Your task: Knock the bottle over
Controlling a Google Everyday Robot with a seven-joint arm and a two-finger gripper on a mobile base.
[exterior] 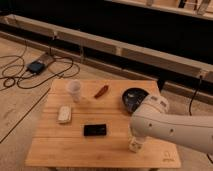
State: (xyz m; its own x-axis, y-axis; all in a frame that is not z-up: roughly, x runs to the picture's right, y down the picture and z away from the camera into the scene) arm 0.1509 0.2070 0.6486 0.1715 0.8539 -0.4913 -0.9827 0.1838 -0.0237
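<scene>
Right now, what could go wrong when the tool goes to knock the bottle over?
The tool hangs well above the right part of the table, close to the bottle. The black phone lies to the left of both, so a low sweep may shove it. The cup stands far from the bottle and should not topple. The bottle sits near the front right edge and could roll off.

lab or workshop: floor cables (11,80), wooden table (55,145); gripper (135,145) well above table's right part.
</scene>
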